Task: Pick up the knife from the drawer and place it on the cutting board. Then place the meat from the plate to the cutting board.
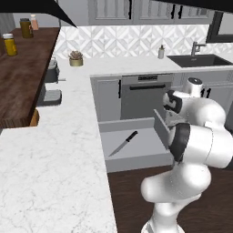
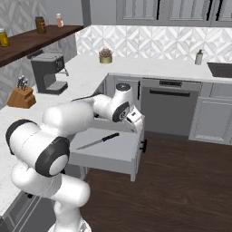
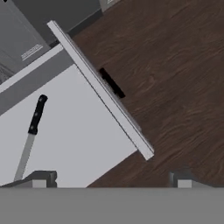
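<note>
— Where do we stand with the knife [image 1: 124, 144]?

— It lies flat on the floor of the open drawer [image 1: 136, 157], alone there, its black handle toward the drawer's outer end and the blade angled toward the cabinet. In the hand view we see it at the lower left, well off from the centre line between our fingertips.

— And the gripper [image 3: 111, 180]?

— Released, holding nothing; the two tips stand wide apart at the bottom of the hand view. The hand hangs over the drawer's front panel and the dark wood floor beyond it, not over the knife.

— So what can go wrong from here?

— First, the front panel. If we drop straight down from this pose, one finger likely lands on the panel's edge or outside the drawer — we judge that we need to shift toward the knife before descending.

— The grip itself?

— The knife is slim and lies flat on a smooth floor. If the fingers close across the blade instead of the handle, or come down out of line with its axis, it will probably skid or pivot away. Coming down too far would jam the tips into the drawer floor.

— And the drawer?

— A sideways nudge on its wall could push it partly shut, we think, and cramp the reach.
</note>
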You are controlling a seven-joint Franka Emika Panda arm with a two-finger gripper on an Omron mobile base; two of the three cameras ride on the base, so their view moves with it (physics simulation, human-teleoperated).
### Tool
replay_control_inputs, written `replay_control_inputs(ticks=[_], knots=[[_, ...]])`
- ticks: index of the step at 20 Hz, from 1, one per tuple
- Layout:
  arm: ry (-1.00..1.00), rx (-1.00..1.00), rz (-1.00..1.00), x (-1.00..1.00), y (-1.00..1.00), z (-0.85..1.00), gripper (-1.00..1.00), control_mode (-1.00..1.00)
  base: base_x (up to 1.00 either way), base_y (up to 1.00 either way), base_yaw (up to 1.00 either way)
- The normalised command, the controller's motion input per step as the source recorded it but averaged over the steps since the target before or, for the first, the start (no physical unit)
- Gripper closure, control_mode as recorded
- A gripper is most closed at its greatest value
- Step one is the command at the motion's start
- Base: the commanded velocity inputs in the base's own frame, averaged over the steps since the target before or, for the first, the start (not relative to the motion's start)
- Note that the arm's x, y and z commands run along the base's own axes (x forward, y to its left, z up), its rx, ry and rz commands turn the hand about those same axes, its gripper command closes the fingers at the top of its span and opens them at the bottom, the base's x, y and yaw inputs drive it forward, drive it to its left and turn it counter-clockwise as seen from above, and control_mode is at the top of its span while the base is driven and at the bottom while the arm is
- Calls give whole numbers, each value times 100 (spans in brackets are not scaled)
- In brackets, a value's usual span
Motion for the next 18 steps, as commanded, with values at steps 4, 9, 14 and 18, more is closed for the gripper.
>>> replay_control_inputs(ticks=[4,9,14,18], knots=[[21,-4,-6,0,100,19,-100,-100,0,0,0],[38,5,7,57,98,-8,-100,-100,0,0,0],[27,22,14,47,61,-50,-100,-100,0,0,0],[3,8,0,58,1,-74,-100,-100,0,0,0]])
